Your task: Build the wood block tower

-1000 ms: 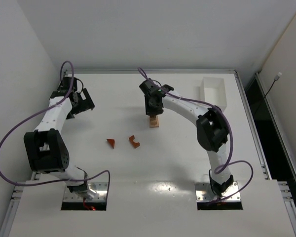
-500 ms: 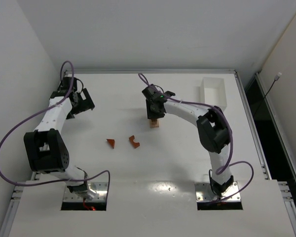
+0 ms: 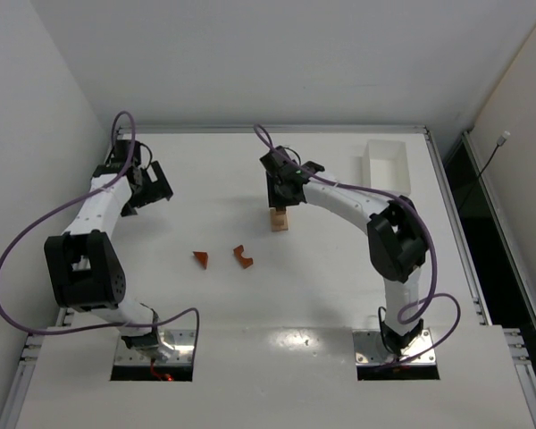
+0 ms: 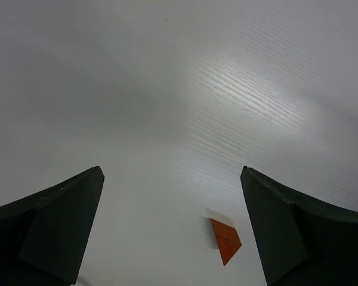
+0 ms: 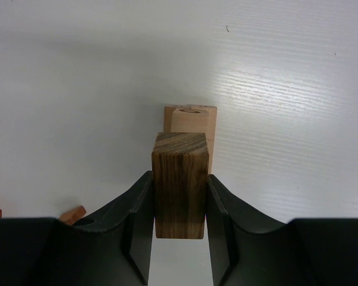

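Note:
My right gripper is shut on a dark brown wood block, held upright between both fingers. Just beyond and below it stands a pale tan block, the small stack on the table. Whether the held block touches it I cannot tell. A reddish-brown wedge and a reddish-brown arch piece lie left of the stack. My left gripper is open and empty at the far left. The wedge shows between its fingers, far below, in the left wrist view.
A white rectangular plastic tray stands at the back right. Metal rails run along the table's back and right edges. The tips of reddish pieces show at the lower left of the right wrist view.
My right wrist has shifted slightly right and its elbow has swung right, still holding the dark block over the stack. The left arm has not moved.

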You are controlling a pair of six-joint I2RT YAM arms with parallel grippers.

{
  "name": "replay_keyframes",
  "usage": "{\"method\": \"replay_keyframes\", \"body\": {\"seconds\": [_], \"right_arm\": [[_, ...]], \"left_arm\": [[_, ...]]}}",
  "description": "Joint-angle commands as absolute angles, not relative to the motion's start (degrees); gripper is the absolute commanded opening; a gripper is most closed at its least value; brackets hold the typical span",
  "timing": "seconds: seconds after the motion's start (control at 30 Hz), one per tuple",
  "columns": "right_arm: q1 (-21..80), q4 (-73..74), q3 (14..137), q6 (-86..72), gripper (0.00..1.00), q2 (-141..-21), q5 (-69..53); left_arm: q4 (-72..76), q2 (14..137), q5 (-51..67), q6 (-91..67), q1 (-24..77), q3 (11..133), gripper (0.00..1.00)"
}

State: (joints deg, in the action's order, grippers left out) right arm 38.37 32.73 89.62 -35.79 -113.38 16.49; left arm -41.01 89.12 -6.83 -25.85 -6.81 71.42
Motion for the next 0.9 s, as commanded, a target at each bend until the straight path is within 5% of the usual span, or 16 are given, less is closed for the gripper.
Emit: {"method": "replay_keyframes", "body": {"seconds": [0.0, 0.87], "right_arm": [[38.06, 30.67, 89.47, -35.60, 0.00, -112.49, 17.93], [36.47, 29.62, 91.58, -35.60, 0.00, -116.98, 14.06]], "left_arm": [[-39.90, 89.56, -6.33, -25.40, -6.33, 72.42, 1.00], [-39.90, 90.09, -5.80, -25.40, -6.33, 72.42, 1.00]]}}
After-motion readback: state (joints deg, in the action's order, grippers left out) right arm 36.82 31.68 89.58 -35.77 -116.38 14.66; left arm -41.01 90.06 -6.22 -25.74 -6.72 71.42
